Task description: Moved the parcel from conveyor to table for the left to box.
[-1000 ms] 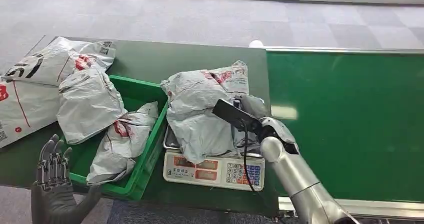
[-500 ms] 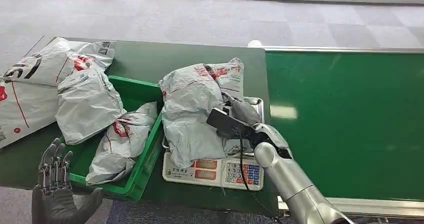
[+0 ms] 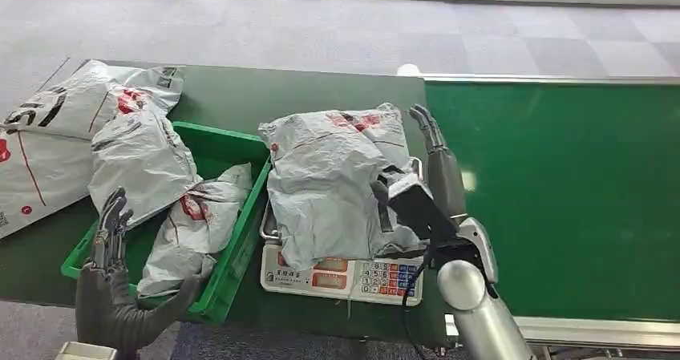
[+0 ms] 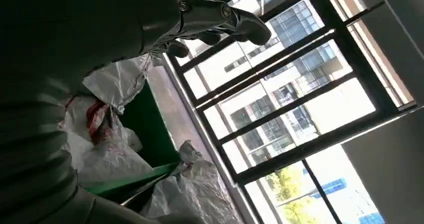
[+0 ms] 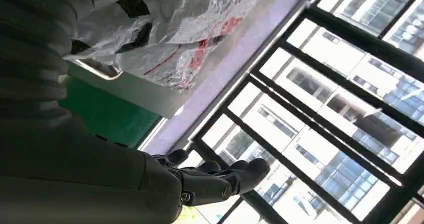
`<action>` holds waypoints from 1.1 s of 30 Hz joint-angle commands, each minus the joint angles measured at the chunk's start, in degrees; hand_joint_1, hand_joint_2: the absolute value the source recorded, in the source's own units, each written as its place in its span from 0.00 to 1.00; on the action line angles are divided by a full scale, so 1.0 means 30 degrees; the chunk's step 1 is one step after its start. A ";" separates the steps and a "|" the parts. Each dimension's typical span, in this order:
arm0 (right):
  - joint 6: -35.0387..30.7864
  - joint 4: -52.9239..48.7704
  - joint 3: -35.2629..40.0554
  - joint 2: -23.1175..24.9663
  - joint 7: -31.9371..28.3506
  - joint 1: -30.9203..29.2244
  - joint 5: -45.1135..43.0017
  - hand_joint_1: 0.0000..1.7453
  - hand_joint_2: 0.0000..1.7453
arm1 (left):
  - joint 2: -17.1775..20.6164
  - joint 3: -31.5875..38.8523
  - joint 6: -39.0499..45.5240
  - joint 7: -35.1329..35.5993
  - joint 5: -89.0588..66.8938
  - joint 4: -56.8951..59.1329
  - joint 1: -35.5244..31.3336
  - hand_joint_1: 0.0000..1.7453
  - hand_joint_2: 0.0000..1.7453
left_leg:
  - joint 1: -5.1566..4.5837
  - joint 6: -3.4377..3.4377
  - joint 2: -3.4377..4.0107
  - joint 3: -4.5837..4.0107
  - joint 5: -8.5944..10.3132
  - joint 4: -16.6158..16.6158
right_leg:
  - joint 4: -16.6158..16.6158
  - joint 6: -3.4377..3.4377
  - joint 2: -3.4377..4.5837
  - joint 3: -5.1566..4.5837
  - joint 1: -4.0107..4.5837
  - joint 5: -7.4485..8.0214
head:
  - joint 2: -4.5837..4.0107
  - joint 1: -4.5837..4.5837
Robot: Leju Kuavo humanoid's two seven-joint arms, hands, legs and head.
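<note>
A crumpled grey parcel [image 3: 329, 180] with red print lies on the tray of a weighing scale [image 3: 345, 274] on the dark green table. My right hand [image 3: 435, 147] stands open just right of the parcel, fingers pointing up and apart from it. In the right wrist view the right hand [image 5: 220, 180] holds nothing, and the parcel [image 5: 165, 39] lies beyond it. My left hand [image 3: 108, 233] is open with straight fingers at the front left corner of the green box [image 3: 240, 248]. The left wrist view shows the left hand [image 4: 215, 20] empty above the box [image 4: 145, 126].
Two grey parcels [image 3: 192, 228] lie in the green box, one [image 3: 140, 163] draped over its left wall. More parcels [image 3: 48, 135] are piled on the table at far left. The green conveyor belt [image 3: 561, 200] runs along the right, with grey floor beyond.
My right hand has come off the parcel and risen to its right side, open. The parcel has settled flatter on the scale. My left hand has moved up and forward to the box's corner.
</note>
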 commanded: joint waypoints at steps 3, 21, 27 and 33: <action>-0.1263 -0.7209 -0.5585 -0.0061 0.1089 0.5813 -0.0904 0.00 1.00 | 0.2190 -0.5282 0.1084 0.5448 -0.3033 0.5975 -0.8876 0.00 1.00 | -0.0009 0.0038 -0.0366 -0.0074 0.0102 -0.0031 | -0.0037 -0.0006 -0.0414 0.0066 -0.0006 -0.0020 | 0.0000 0.0007; -0.9828 -0.6946 -0.3673 0.0923 -0.8954 0.8216 -0.9816 0.00 1.00 | -0.2088 -1.0481 -0.0314 1.2367 -0.6808 2.2292 -1.7088 0.00 1.00 | -0.0049 0.0074 0.0054 -0.0037 0.0079 -0.0057 | -0.0080 0.0034 0.0032 0.0027 -0.0043 0.0133 | 0.0000 0.0008; -0.9828 -0.6172 -0.2189 0.1243 -0.8954 0.8329 -0.9515 0.00 1.00 | -0.2938 -1.1107 -0.0358 1.3136 -0.8461 2.7049 -1.6562 1.00 1.00 | -0.0041 0.0072 0.0061 0.0025 0.0058 -0.0067 | -0.0085 0.0031 0.0043 0.0093 -0.0036 0.0115 | 0.0000 0.0007; -0.9828 -0.6112 -0.1322 0.1519 -0.8954 0.8703 -0.8987 0.00 1.00 | -0.2307 -1.0596 0.0609 1.3617 -0.9619 2.8542 -1.6196 1.00 1.00 | -0.0043 0.0057 0.0094 -0.0005 0.0058 -0.0073 | -0.0069 0.0017 0.0084 0.0035 -0.0038 0.0116 | 0.0000 0.0007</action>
